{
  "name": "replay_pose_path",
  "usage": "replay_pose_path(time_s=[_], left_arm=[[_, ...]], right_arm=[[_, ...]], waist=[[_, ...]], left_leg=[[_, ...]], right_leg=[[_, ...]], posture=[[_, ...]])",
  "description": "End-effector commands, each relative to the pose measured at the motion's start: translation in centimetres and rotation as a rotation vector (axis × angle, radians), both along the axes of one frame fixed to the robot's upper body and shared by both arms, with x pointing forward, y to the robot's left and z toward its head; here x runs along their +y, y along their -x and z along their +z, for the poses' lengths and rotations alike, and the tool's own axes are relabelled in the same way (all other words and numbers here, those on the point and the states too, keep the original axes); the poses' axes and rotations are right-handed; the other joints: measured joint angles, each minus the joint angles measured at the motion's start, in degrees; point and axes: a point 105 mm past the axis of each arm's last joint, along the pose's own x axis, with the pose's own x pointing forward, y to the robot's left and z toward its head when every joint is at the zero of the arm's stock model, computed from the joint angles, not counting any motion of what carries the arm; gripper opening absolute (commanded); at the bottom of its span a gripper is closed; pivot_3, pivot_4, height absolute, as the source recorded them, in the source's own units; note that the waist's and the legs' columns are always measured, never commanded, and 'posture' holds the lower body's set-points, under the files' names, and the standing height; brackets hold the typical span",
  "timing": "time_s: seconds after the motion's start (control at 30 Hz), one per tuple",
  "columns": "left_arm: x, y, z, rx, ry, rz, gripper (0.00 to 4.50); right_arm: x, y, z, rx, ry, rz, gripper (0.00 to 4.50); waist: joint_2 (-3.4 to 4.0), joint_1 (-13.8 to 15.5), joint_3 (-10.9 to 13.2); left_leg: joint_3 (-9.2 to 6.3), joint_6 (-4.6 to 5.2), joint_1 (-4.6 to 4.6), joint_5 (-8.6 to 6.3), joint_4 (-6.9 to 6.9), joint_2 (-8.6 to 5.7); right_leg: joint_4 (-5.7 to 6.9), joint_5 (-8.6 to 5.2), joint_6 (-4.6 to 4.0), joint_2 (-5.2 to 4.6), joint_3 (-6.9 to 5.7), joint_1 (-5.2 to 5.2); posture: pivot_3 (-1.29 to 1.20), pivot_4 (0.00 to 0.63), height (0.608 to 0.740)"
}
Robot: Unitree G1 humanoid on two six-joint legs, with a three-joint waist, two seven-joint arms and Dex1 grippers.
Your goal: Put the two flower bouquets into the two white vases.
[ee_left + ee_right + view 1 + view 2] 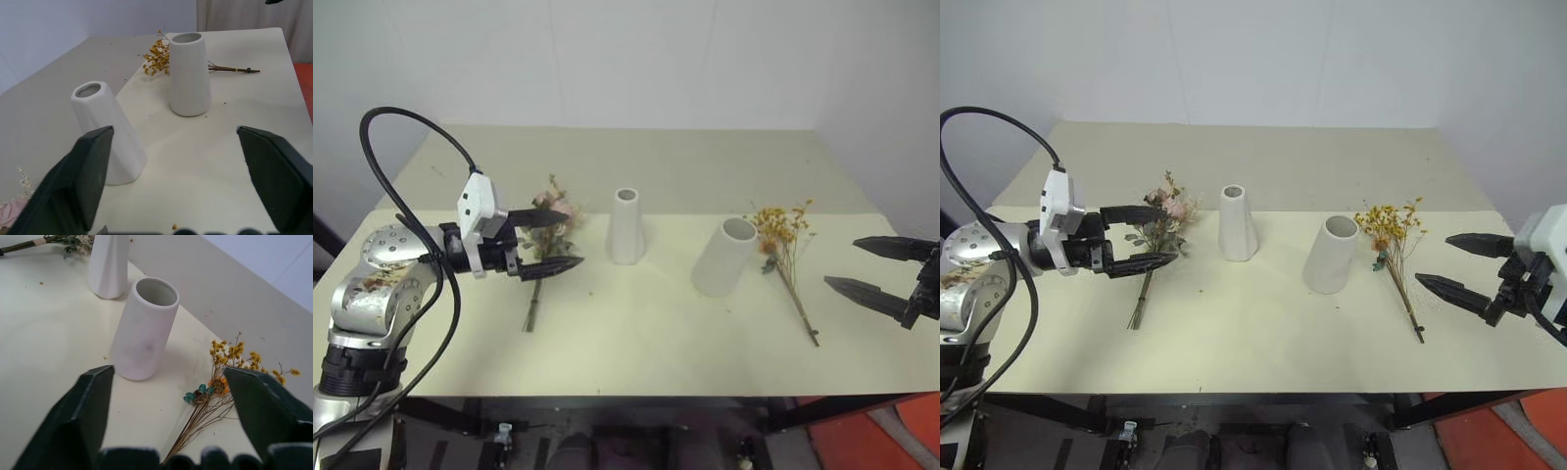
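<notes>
Partly hidden behind the left gripper (551, 239), jaws spread and empty, the pink-cream bouquet (544, 257) lies flat on the table (636, 333). Wide vase (724, 257) and slim vase (626, 226) stand mid-table. Right gripper (867, 267), cut off at the frame edge, hangs released just beside the yellow bouquet (787, 255), which lies right of the wide vase.

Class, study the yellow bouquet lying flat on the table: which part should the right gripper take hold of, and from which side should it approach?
Probably the bare stems of the yellow bouquet, partway below the blossoms, coming from above with the fingers straddling the bundle. It lies flat on the table, so only the top is free; the stems are thin and bunched, while the heads look fragile. The right gripper hangs open beside it.
</notes>
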Motion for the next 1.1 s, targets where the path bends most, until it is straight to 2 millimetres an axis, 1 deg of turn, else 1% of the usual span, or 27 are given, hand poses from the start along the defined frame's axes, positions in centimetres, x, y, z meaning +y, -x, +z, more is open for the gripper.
replay_pose_path(time_s=[0.03, 0.13, 0.3, 0.33, 0.37, 0.43, 0.5, 0.53, 0.57, 0.6, 0.63, 0.7, 0.77, 0.87, 0.9, 0.93, 0.97, 1.07, 1.1], left_arm=[[-0.1, 0.7, 1.4, -0.072, 0.02, -0.024, 2.91], [0.0, 0.3, 0.9, -0.082, 0.0, 0.004, 1.98], [-0.1, 0.5, 0.5, -0.088, -0.023, -0.007, 0.27], [-0.1, 0.4, 0.5, -0.093, -0.026, -0.001, 0.03], [-0.1, 0.4, 0.5, -0.096, -0.029, 0.004, 0.03], [0.2, -0.5, 0.8, -0.08, -0.004, 0.067, 0.03], [0.3, -0.7, 0.9, -0.064, 0.009, 0.083, 0.41], [0.2, -0.5, 1.0, -0.063, 0.01, 0.069, 0.62], [0.0, -0.3, 1.1, -0.064, 0.013, 0.054, 0.88], [-0.1, -0.2, 1.2, -0.067, 0.014, 0.046, 1.24], [-0.2, -0.2, 1.2, -0.069, 0.015, 0.045, 1.51], [-0.4, -0.2, 1.2, -0.07, 0.007, 0.04, 2.19], [-0.8, -0.2, 0.9, -0.064, -0.017, 0.031, 2.79], [-2.1, -0.1, 0.2, -0.064, -0.058, -0.017, 3.76], [-2.6, -0.2, 0.1, -0.067, -0.061, -0.032, 4.02], [-3.0, -0.3, 0.1, -0.072, -0.062, -0.04, 4.33], [-3.5, -0.6, 0.0, -0.081, -0.067, -0.042, 4.43], [-4.9, -1.4, -0.4, -0.118, -0.117, -0.048, 4.43], [-5.5, -1.5, -0.7, -0.104, -0.131, -0.064, 4.43]], right_arm=[[-0.2, 0.3, 1.6, -0.085, 0.03, -0.01, 2.79], [-0.2, 0.2, 1.5, -0.094, 0.04, -0.008, 1.75], [0.0, 0.2, 1.3, -0.091, 0.047, 0.01, 0.0], [0.1, 0.2, 1.2, -0.089, 0.053, 0.016, 0.0], [0.1, 0.2, 1.2, -0.088, 0.058, 0.019, 0.0], [-0.3, -0.2, 1.2, -0.074, 0.034, -0.021, 0.0], [-1.0, -0.9, 1.1, -0.047, 0.009, -0.086, 0.44], [-1.0, -0.9, 1.0, -0.033, 0.008, -0.088, 0.71], [-0.9, -0.9, 0.9, -0.024, 0.008, -0.083, 0.95], [-0.8, -0.9, 0.9, -0.019, 0.009, -0.077, 1.36], [-0.9, -1.0, 0.7, -0.004, 0.017, -0.091, 1.63], [-1.4, -1.4, -0.4, 0.054, 0.061, -0.139, 2.4], [-1.9, -1.8, -1.9, 0.121, 0.116, -0.186, 3.02], [-2.1, -2.9, -3.5, 0.186, 0.136, -0.241, 4.1], [-2.2, -3.3, -4.0, 0.204, 0.146, -0.256, 4.37], [-2.1, -3.6, -4.5, 0.221, 0.165, -0.265, 4.5], [-2.1, -4.0, -4.9, 0.234, 0.181, -0.275, 4.5], [-1.9, -5.4, -5.9, 0.257, 0.213, -0.306, 4.5], [-1.6, -6.0, -6.3, 0.279, 0.197, -0.317, 4.5]], waist=[[0.0, 0.03, 0.0], [0.0, 0.05, 0.0], [0.0, 0.05, 0.0], [0.0, 0.05, 0.0], [0.0, 0.05, 0.0], [0.0, 0.05, 0.0], [0.0, 0.03, 0.0], [0.0, 0.03, 0.0], [0.0, 0.03, 0.0], [0.0, 0.04, 0.0], [0.0, 0.03, 0.0], [0.0, 0.03, 0.0], [0.0, 0.05, 0.0], [-0.01, 0.05, -0.01], [-0.01, 0.04, -0.01], [-0.01, 0.04, -0.01], [-0.01, 0.04, -0.01], [-0.01, 0.02, 0.0], [-0.01, -0.1, 0.0]], left_leg=[[0.0, 0.0, 0.0, 0.0, 0.0, 0.0], [-0.01, 0.0, 0.0, 0.0, 0.0, 0.0], [-0.01, 0.0, 0.0, 0.0, 0.0, 0.0], [-0.01, 0.0, 0.0, 0.0, 0.0, 0.0], [-0.01, 0.0, 0.0, 0.0, 0.0, 0.0], [-0.01, 0.0, 0.0, 0.0, 0.0, 0.0], [-0.01, 0.0, 0.0, 0.0, 0.01, 0.0], [0.0, 0.0, 0.01, 0.0, 0.02, 0.0], [-0.01, 0.0, 0.01, 0.0, 0.01, 0.0], [-0.01, 0.0, 0.01, 0.0, 0.0, 0.0], [-0.02, 0.0, 0.01, 0.0, -0.01, 0.01], [-0.01, 0.0, 0.0, 0.0, 0.0, 0.0], [0.0, 0.0, 0.0, 0.0, 0.01, -0.01], [-0.01, 0.0, 0.03, 0.0, 0.01, -0.01], [-0.01, 0.0, 0.02, 0.0, 0.02, -0.02], [0.0, 0.0, 0.02, 0.0, 0.02, -0.02], [0.0, 0.0, 0.02, 0.0, 0.03, -0.02], [-0.01, 0.0, -0.04, 0.0, 0.02, -0.03], [-0.01, 0.0, -0.03, 0.0, 0.02, -0.03]], right_leg=[[0.0, 0.0, 0.0, 0.0, 0.0, 0.0], [0.01, 0.0, 0.0, 0.0, 0.0, 0.0], [0.01, 0.0, 0.0, 0.0, 0.0, 0.0], [0.01, 0.0, 0.0, 0.0, 0.0, 0.0], [0.01, 0.0, 0.0, 0.0, 0.0, 0.0], [0.01, 0.0, 0.0, 0.0, 0.0, 0.0], [0.01, 0.0, 0.01, -0.01, 0.0, 0.01], [0.02, 0.0, 0.0, 0.0, 0.0, 0.01], [0.02, 0.01, 0.0, 0.0, 0.0, 0.01], [0.02, 0.0, 0.0, 0.0, 0.0, 0.01], [0.01, 0.0, -0.01, 0.01, -0.01, 0.01], [0.01, 0.0, 0.0, 0.0, 0.0, 0.0], [0.01, 0.0, 0.0, -0.01, 0.0, 0.01], [0.01, -0.01, -0.02, -0.01, 0.0, 0.04], [0.01, -0.01, -0.02, -0.01, 0.0, 0.03], [0.01, -0.01, -0.03, -0.01, 0.0, 0.04], [0.01, -0.01, -0.03, -0.01, 0.01, 0.03], [-0.01, 0.0, -0.01, 0.0, 0.0, -0.01], [-0.01, 0.0, -0.01, 0.0, 0.0, -0.01]], posture=[[0.0, 0.15, 0.74], [0.0, 0.15, 0.74], [0.0, 0.15, 0.74], [0.0, 0.15, 0.74], [0.0, 0.15, 0.74], [0.0, 0.15, 0.74], [0.0, 0.15, 0.74], [0.0, 0.15, 0.74], [0.0, 0.15, 0.74], [0.0, 0.15, 0.74], [0.0, 0.15, 0.74], [0.0, 0.15, 0.74], [0.0, 0.15, 0.74], [0.0, 0.15, 0.74], [0.0, 0.15, 0.74], [0.0, 0.15, 0.74], [0.0, 0.15, 0.74], [0.0, 0.15, 0.74], [0.0, 0.15, 0.74]])
